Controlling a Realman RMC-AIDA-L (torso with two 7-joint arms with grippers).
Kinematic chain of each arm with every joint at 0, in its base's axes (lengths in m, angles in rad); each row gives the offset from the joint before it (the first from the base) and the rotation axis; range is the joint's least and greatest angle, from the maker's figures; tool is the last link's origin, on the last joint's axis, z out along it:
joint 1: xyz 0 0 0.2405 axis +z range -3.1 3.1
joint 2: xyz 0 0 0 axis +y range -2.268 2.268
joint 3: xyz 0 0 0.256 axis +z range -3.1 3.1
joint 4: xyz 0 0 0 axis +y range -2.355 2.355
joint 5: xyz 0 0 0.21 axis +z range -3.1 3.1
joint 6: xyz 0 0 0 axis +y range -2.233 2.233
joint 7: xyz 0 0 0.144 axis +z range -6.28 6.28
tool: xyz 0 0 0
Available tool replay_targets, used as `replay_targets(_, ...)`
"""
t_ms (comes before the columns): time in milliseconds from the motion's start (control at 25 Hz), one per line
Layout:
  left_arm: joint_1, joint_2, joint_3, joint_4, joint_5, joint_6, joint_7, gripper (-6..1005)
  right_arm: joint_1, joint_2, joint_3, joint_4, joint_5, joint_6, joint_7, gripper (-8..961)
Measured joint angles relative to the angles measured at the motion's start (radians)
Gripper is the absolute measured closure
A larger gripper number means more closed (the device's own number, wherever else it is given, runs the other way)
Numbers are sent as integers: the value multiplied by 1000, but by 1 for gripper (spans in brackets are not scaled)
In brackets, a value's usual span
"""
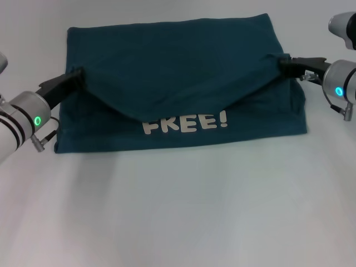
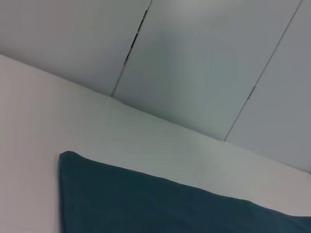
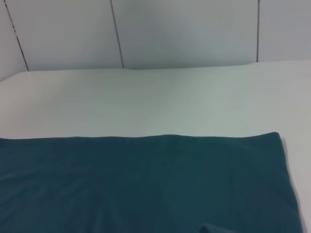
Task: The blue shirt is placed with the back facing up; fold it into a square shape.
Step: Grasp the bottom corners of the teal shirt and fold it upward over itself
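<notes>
Head view, shirt: the blue shirt (image 1: 178,72) lies across the far part of the white desk (image 1: 178,211), its upper layer draped in a sagging V over the white "FREE!" lettering (image 1: 185,122)
Head view, left hand: the left hand (image 1: 75,78) is clenched on the shirt's left edge, cloth bunched at its tips
Head view, right hand: the right hand (image 1: 285,64) grasps the shirt's right edge the same way
Step in hand: by my reading, a lengthwise fold, both hands carrying one edge over the rest
Next move: probably let go of the held layer almost where it is, well short of the near hem, with the sag still there
Left wrist view: only a far corner of the shirt (image 2: 146,204), bare desk (image 2: 97,126) and wall panels (image 2: 204,58); no hand, no lettering
Right wrist view: the shirt's flat far edge and a corner (image 3: 146,184) with the desk (image 3: 146,102) beyond; the grips and the sag appear in the head view alone
</notes>
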Motion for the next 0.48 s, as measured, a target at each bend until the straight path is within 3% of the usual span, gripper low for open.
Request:
replay_targets(400, 7, -13, 10, 0, 6, 3, -1, 941, -27, 9, -9, -1, 9, -12, -3, 905)
replay_targets(480, 14, -14, 45, 2, 7, 9, -7, 916, -32, 11, -10, -4, 8, -12, -3, 904)
